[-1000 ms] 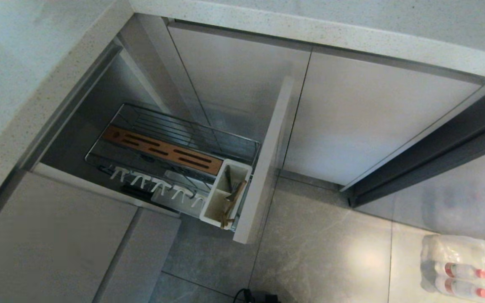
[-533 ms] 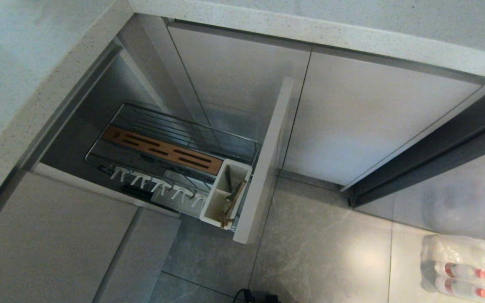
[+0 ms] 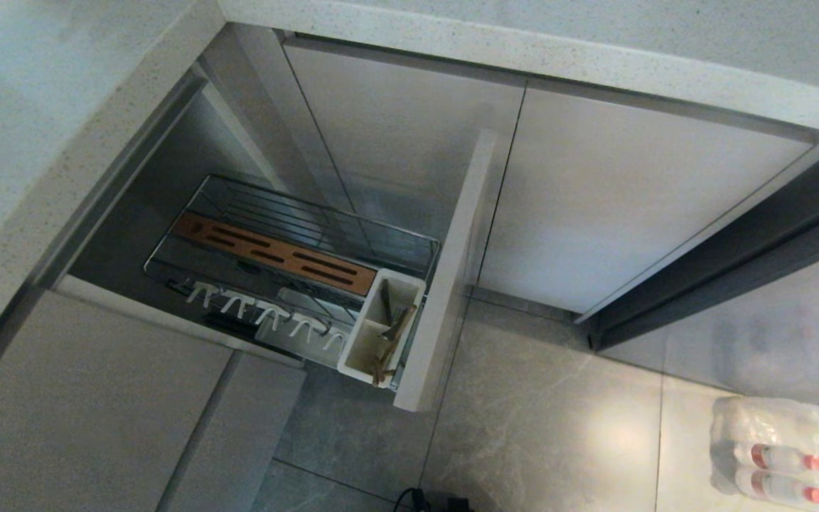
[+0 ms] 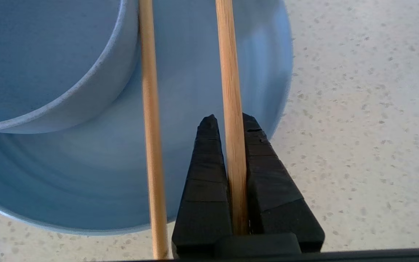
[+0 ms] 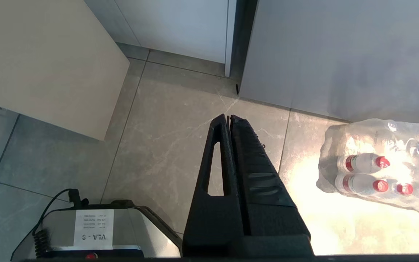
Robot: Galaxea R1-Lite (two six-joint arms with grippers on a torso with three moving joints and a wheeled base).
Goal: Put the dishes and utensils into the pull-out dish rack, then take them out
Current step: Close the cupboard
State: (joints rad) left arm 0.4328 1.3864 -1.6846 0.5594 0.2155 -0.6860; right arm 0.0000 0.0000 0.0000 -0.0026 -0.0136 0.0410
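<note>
Label (image 5: 94,226) on grey box (image 5: 96,233) reads "VLA - 8" upside down.

Plate (image 4: 209,91) light blue — counter (image 4: 362,109) speckled white.

Kitchen: speckled countertop (image 3: 523,50), cabinets (image 3: 630,206)

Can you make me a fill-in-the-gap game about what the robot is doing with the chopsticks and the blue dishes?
1. The left gripper is shut on one ____.
2. The other chopstick lies across the light-blue ____.
3. The bowl sits on the ____.
4. The right gripper hangs shut above the ____.

Missing words: chopstick; plate; plate; floor
</note>
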